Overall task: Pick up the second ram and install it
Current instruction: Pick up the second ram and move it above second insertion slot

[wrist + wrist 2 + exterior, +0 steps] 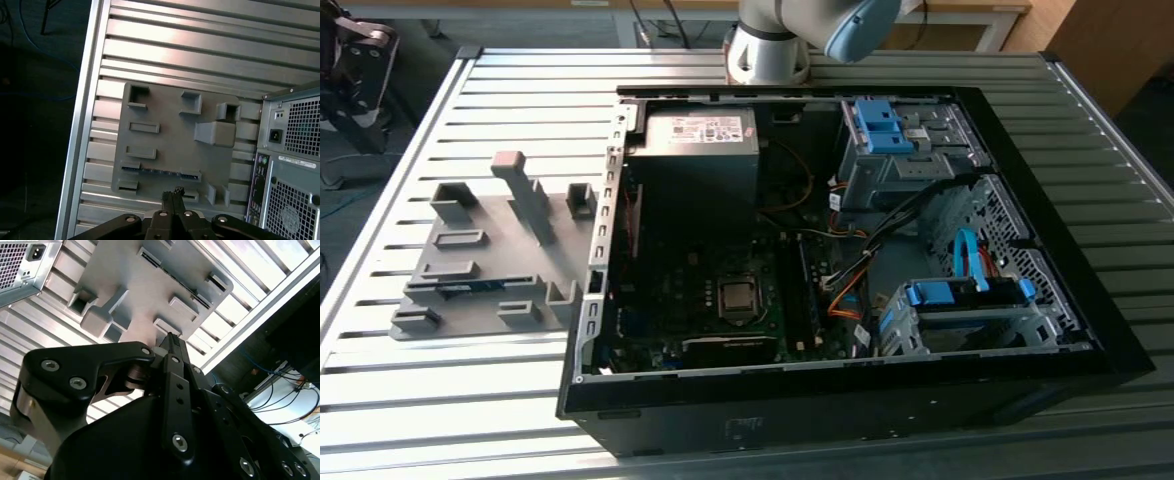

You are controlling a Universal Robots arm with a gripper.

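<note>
At the exterior view's left, the grey holder block (494, 260) lies on the slatted table (427, 390). The second ram (467, 287) sits in a slot toward the block's near end. In the first wrist view the gripper (172, 192) hangs above that block, clenched on nothing. To the right stands the open computer case (854, 400).

No print can be read; the white label (699, 127) on the power supply (694, 175) carries lettering too small to tell.
</note>
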